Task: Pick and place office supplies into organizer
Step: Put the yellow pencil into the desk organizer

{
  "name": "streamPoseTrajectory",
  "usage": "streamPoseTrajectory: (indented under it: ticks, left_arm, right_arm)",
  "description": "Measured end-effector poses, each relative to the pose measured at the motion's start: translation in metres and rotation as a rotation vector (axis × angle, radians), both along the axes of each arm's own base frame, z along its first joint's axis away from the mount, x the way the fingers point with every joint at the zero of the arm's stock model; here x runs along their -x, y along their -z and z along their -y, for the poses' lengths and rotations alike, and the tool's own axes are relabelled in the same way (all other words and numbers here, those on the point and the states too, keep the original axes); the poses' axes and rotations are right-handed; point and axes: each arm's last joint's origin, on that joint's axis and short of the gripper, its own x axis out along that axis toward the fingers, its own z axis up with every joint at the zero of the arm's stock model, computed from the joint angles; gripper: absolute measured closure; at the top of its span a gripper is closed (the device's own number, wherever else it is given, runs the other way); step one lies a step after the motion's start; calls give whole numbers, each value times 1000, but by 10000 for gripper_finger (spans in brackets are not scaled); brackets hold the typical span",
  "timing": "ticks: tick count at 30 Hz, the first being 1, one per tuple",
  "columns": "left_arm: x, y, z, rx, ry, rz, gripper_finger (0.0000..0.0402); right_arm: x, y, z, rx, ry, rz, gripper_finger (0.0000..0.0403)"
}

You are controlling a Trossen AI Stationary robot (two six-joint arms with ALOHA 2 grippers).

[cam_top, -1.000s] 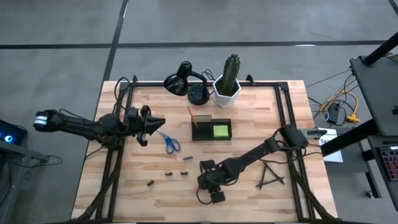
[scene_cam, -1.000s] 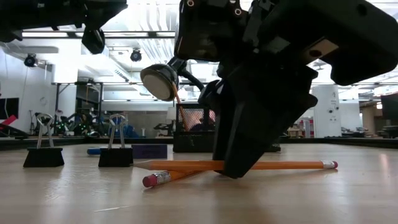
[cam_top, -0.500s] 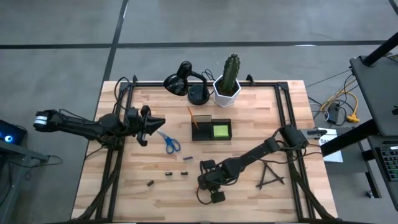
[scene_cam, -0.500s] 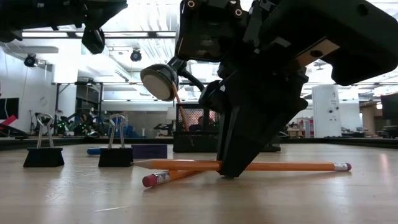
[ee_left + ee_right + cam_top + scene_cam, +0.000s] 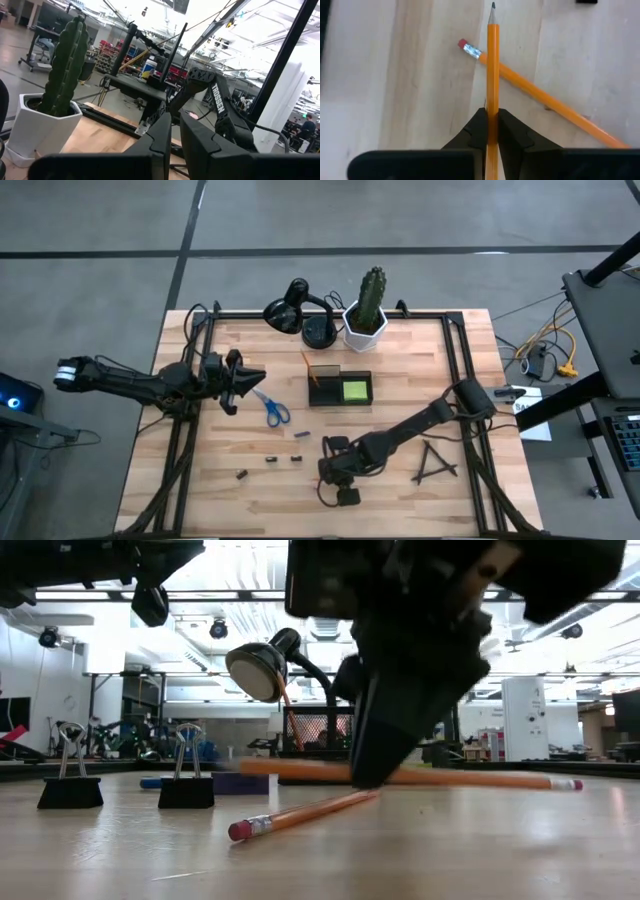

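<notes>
— Where's the right arm?

— Stretched low from the right side toward the front middle of the counter (image 5: pixel 200 470), elbow bent, wrist tipped down. Its right end effector (image 5: pixel 492 131) has both fingers pinched together on an orange pencil (image 5: pixel 492 75), which hangs level just above the wood. From table height the dark fingers (image 5: pixel 385 740) taper down to a narrow point around it.

— And the left one?

— It reaches in from the left edge, nearly straight and level, at the left side of the counter. The left end effector (image 5: pixel 175 140) has its fingers pressed together with only a thin slit between them, holding nothing.
</notes>
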Motion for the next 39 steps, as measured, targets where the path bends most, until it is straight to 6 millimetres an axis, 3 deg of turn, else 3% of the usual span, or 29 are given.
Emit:
streamPoseTrajectory:
  ticks: [5,12,27,36,39]
  left_arm:
    - [0,0,0,0,0,1,378]
    - [0,0,0,0,1,0,378]
    - [0,0,0,1,2,-1,378]
    - [1,0,0,2,2,3,378]
    - [1,-1,0,2,2,7,378]
  right_arm:
    - [2,-19,3,-25,37,36,385]
    - [5,-49,10,68,241,168,385]
    - [20,-108,29,52,295,369,385]
    - [19,-144,46,-44,307,660,385]
    - [20,-148,54,-45,318,704,385]
